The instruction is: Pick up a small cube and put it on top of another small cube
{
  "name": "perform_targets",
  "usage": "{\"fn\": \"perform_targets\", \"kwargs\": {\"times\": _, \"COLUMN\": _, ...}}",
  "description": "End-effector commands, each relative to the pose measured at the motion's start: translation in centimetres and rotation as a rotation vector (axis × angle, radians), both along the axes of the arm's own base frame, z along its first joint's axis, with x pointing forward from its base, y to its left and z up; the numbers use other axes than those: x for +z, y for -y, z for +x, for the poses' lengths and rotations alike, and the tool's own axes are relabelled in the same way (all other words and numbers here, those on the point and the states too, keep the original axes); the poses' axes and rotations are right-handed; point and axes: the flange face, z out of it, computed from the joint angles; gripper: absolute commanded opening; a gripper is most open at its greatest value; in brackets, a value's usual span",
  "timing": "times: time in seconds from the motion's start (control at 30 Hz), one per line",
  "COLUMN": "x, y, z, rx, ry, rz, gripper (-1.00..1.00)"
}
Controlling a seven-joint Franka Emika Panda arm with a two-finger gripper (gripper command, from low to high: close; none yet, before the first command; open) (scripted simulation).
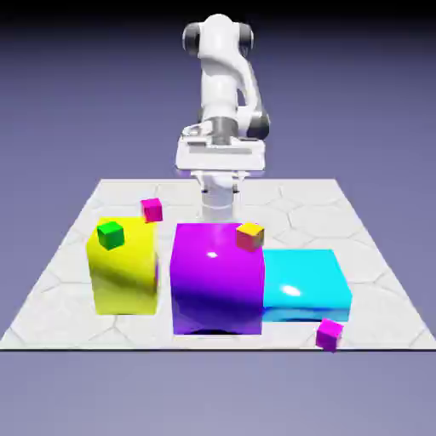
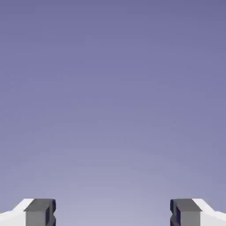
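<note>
Two fingertips of the gripper (image 2: 113,212) stand wide apart, holding nothing. The small magenta cube (image 1: 329,335) sits at the table's (image 1: 64,319) near edge, toward the exterior view's right.

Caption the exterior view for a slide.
White robot arm raised behind yellow, purple and cyan blocks, with four small cubes around the scene.

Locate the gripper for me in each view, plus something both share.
Exterior view: the gripper hangs just above the picture's middle, beneath the wide white hand.
Hand view: its two finger tips stand wide apart at the bottom edge, left and right of the middle.
Shared landmark: the plain blue-violet backdrop, behind the arm in one, filling the other.
</note>
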Motion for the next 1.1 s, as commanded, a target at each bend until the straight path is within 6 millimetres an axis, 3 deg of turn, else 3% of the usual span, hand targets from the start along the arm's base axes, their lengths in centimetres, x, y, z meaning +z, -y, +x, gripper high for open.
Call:
{"fn": "perform_targets", "kwargs": {"times": 0.0, "x": 0.8, "y": -0.1, "z": 0.2, "rx": 0.018, "ry": 0.002, "rz": -0.037, "gripper": 0.0}}
{"fn": "perform_targets", "kwargs": {"times": 0.3, "x": 6.6, "y": -2.1, "z": 1.9, "rx": 0.199, "ry": -0.023, "rz": -0.362, "gripper": 0.0}}
{"fn": "perform_targets", "kwargs": {"times": 0.57, "x": 9.2, "y": -5.8, "z": 3.8, "rx": 0.404, "ry": -0.107, "rz": -0.63, "gripper": 0.0}}
{"fn": "perform_targets", "kwargs": {"times": 0.83, "x": 8.4, "y": -10.5, "z": 6.7, "rx": 0.667, "ry": -0.241, "rz": -0.851, "gripper": 0.0}}
{"fn": "perform_targets", "kwargs": {"times": 1.07, "x": 4.6, "y": -14.5, "z": 10.1, "rx": 0.953, "ry": -0.379, "rz": -0.98, "gripper": 0.0}}
